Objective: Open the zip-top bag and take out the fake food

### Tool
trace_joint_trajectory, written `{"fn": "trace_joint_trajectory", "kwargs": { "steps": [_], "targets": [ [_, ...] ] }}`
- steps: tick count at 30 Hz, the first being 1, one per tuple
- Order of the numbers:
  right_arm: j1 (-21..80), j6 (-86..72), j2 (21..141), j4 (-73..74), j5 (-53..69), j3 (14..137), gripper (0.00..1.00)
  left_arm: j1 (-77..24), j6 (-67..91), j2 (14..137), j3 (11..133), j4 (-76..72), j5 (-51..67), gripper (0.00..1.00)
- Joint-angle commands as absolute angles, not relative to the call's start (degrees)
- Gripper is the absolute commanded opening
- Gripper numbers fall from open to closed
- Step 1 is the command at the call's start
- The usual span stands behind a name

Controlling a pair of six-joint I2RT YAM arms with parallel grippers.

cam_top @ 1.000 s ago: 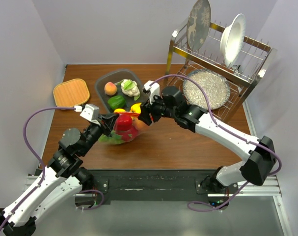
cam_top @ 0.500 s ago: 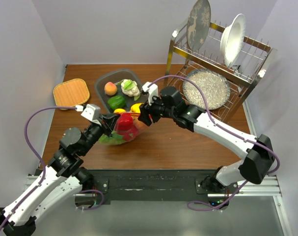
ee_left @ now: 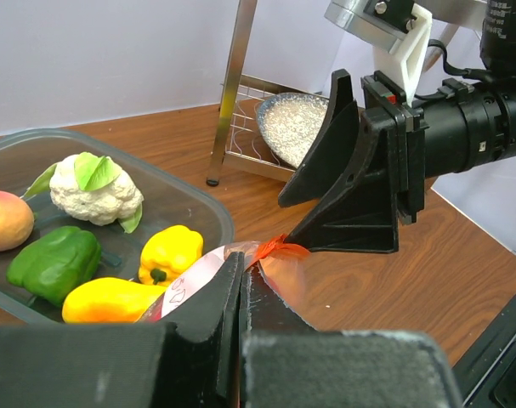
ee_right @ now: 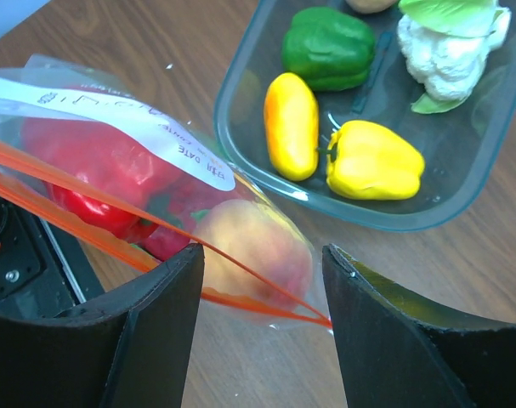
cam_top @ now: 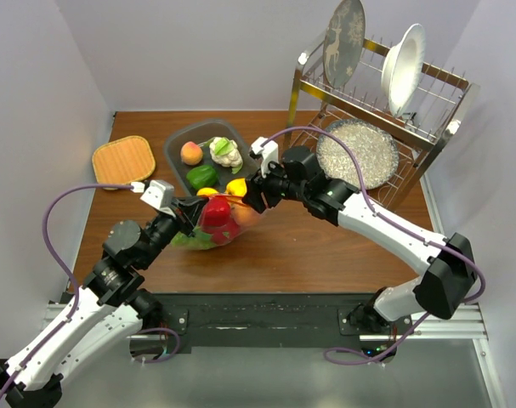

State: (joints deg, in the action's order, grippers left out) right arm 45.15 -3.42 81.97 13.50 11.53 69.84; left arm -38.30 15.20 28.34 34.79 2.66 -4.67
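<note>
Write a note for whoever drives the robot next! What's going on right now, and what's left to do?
Left end effector: shut on the zip-top bag at its top edge.
Right end effector: open, fingers on either side of the zip strip near its end, gripping nothing.
Things: the bag sits in front of the tray, with the red bell pepper and orange piece inside.
Done: one side gripped; the strip looks partly parted.
Left: pull the bag open and take the food out.

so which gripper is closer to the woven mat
left. left gripper pinches the zip-top bag on the side toward the woven mat; right gripper sits at the bag's other side
</note>
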Motion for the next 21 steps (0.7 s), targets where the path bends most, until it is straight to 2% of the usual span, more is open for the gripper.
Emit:
{"fn": "trace_joint_trajectory", "kwargs": {
  "steps": [1,9,16,19,20,21],
  "targets": [
    [45.09,-2.55,81.65,11.78,15.29,71.54,0.62,-37.97,13.71,27.69,37.35,-2.55,-4.13,0.0],
    [45.09,-2.37,83.23,10.81,17.4,71.54,0.61,-37.97,14.06,27.77,37.27,-2.72,-3.61,0.0],
    [45.26,-3.25,85.87,9.32,21.35,71.37,0.55,-37.97,14.41,28.39,37.44,-2.9,-3.34,0.0],
    [45.18,-4.3,84.39,8.18,19.0,69.61,0.37,-38.06,14.5,28.56,37.44,-2.81,-3.34,0.0],
    [45.18,-4.74,83.68,7.83,17.77,68.57,0.23,-38.06,14.59,28.65,37.53,-2.73,-3.17,0.0],
    [45.18,-5.62,82.71,7.47,16.36,68.12,0.15,-37.97,14.68,28.74,37.7,-2.29,-3.34,0.0]
  ]
}}
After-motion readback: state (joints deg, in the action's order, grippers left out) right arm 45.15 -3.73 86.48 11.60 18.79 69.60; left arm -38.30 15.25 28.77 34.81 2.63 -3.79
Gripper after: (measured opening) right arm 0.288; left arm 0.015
